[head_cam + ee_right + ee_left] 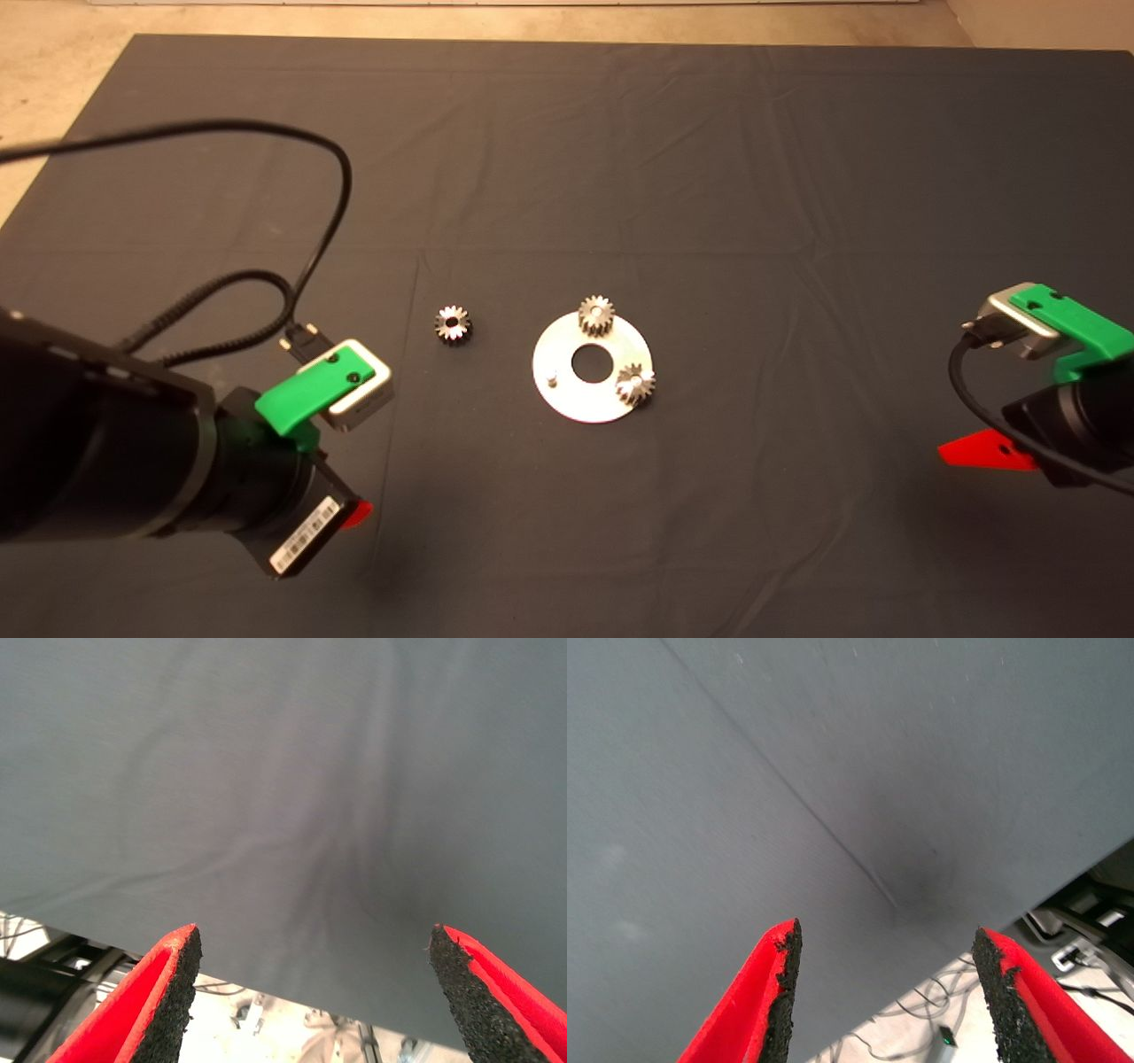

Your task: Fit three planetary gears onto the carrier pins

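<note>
From above, you have two gears (597, 315) (635, 384) seated on the disc (567, 394), one pin (551, 379) bare, and the third gear (453, 324) loose left of the disc. Each wrist view shows mat and the floor past its edge: left gripper (886, 992) and right gripper (314, 992) hang wide apart, empty

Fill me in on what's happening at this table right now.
A two-armed robot is fitting gears onto a carrier disc. Two planetary gears sit on their pins; the third pin is bare. The third gear lies on the mat, apart from the disc on the left arm's side. The left gripper and right gripper are both open and empty, over the mat's near edge.
</note>
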Robot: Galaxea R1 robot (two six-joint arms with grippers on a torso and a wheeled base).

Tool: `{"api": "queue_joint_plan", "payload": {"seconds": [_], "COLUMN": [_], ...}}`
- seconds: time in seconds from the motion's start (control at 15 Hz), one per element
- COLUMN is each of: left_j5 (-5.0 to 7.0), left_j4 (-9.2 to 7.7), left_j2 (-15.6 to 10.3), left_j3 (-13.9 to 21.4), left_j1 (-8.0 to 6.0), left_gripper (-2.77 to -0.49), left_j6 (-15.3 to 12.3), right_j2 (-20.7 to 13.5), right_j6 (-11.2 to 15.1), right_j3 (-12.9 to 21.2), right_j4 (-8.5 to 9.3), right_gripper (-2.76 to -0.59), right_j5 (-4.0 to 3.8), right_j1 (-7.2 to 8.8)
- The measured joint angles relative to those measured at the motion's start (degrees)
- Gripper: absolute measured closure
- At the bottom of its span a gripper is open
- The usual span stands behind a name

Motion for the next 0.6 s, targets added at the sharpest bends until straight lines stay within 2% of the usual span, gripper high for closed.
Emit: {"api": "queue_joint_plan", "payload": {"seconds": [0.07, 0.13, 0.27, 0.33, 0.4, 0.47, 0.6], "left_j5": [-0.01, -0.02, -0.23, -0.94, -1.86, -2.97, -4.52], "left_j4": [1.55, 4.80, 12.70, 16.97, 20.67, 24.23, 30.67], "left_j2": [-0.11, -0.44, -1.33, -1.64, -1.83, -1.83, -2.01], "left_j3": [0.00, 0.00, 0.00, -0.02, -0.05, -0.05, -0.05], "left_j1": [0.02, 0.05, 0.20, 0.97, 2.69, 5.30, 10.73], "left_gripper": [-1.31, -1.31, -1.31, -1.31, -1.31, -1.31, -1.31], "left_j6": [0.13, 0.27, 0.29, 0.27, 0.24, 0.22, -0.31], "right_j2": [-0.72, -0.90, -0.88, -0.90, -0.95, -1.65, -3.16], "right_j6": [0.00, 0.00, 0.00, -0.02, -0.02, -0.05, -0.22], "right_j3": [0.06, 0.09, 0.30, 0.37, 0.37, 0.41, 0.41], "right_j4": [0.05, 0.13, 0.20, 0.22, 0.24, 0.26, 0.84], "right_gripper": [-1.89, -1.89, -1.89, -1.89, -1.89, -1.89, -1.89], "right_j5": [-0.07, -0.30, -0.20, -0.20, -0.17, 0.05, -0.11], "right_j1": [0.00, 0.00, 0.00, 0.00, 0.00, -0.01, 0.02]}}
